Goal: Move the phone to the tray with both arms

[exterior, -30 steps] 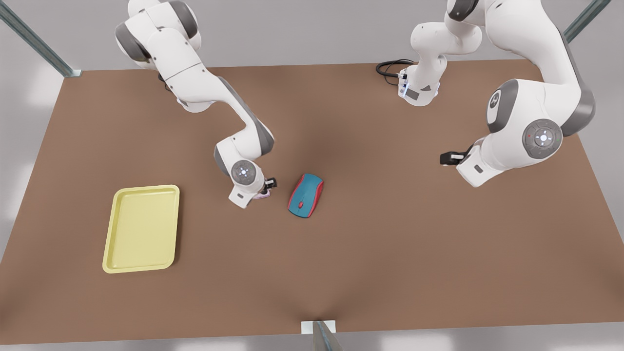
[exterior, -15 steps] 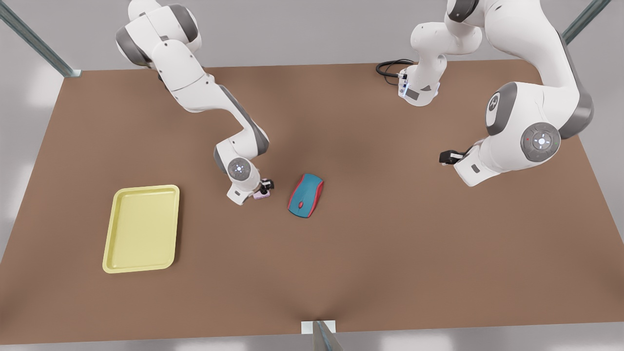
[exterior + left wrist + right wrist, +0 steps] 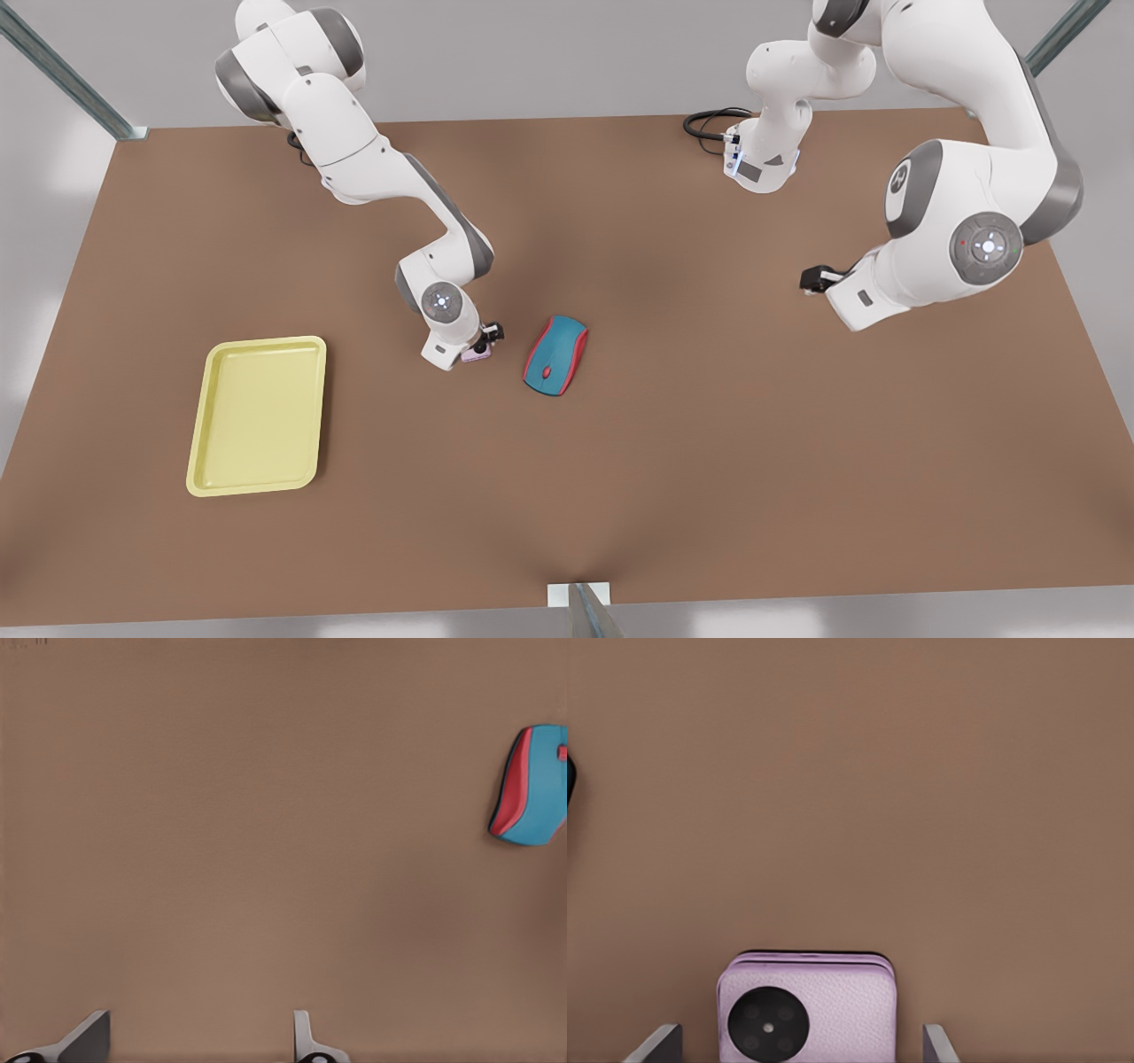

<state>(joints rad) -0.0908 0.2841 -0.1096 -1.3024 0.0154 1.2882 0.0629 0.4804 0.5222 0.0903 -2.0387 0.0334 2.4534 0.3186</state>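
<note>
The pale lilac phone [image 3: 806,1010] lies flat on the brown table, lens side up. My right gripper [image 3: 797,1047] is open, with one finger on each side of the phone and a gap to both. In the front view this gripper [image 3: 484,340] is low over the phone [image 3: 477,354], a little left of the table's middle. The pale yellow tray [image 3: 257,416] lies at the front view's left, apart from the phone. My left gripper [image 3: 195,1047] is open with nothing between its fingers; it hangs over bare table at the front view's right [image 3: 811,279].
A teal-and-red mouse [image 3: 555,354] lies just to the right of the phone in the front view, and far off in the left wrist view [image 3: 532,784]. A black cable [image 3: 709,120] coils by the arm base at the back edge.
The right gripper shifted slightly over the phone and its wrist turned a little. The left gripper drifted a little toward the back right. Phone, mouse and tray have not moved.
</note>
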